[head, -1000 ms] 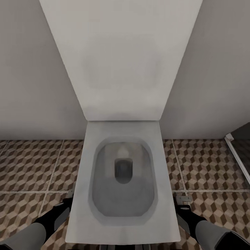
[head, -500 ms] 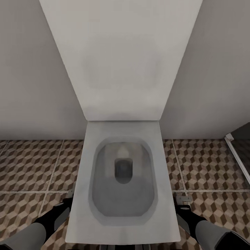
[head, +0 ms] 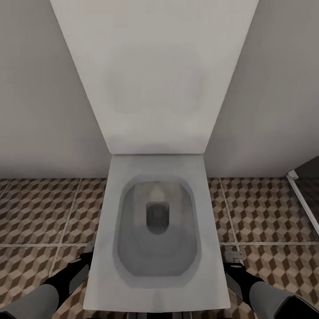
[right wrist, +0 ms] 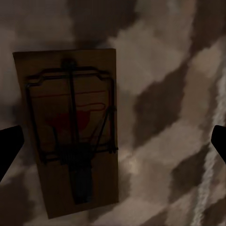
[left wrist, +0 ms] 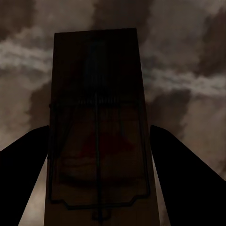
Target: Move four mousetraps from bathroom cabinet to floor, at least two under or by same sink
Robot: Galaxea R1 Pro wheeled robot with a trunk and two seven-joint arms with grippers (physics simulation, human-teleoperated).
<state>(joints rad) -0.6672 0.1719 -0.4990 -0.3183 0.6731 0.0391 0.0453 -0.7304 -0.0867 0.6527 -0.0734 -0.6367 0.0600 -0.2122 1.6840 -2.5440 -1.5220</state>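
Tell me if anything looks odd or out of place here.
Nothing is spilled or broken. Oddly, though, the robot faces a toilet rather than a sink. The left claw is closed on a mousetrap. Another mousetrap lies flat on the bathroom floor between the right claw's wide-open fingers.

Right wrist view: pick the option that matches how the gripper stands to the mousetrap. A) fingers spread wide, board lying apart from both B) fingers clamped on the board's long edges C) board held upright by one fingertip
A: the mousetrap lies flat on the bathroom floor while the right gripper has its dark fingers out at the picture's edges, clear of the board.
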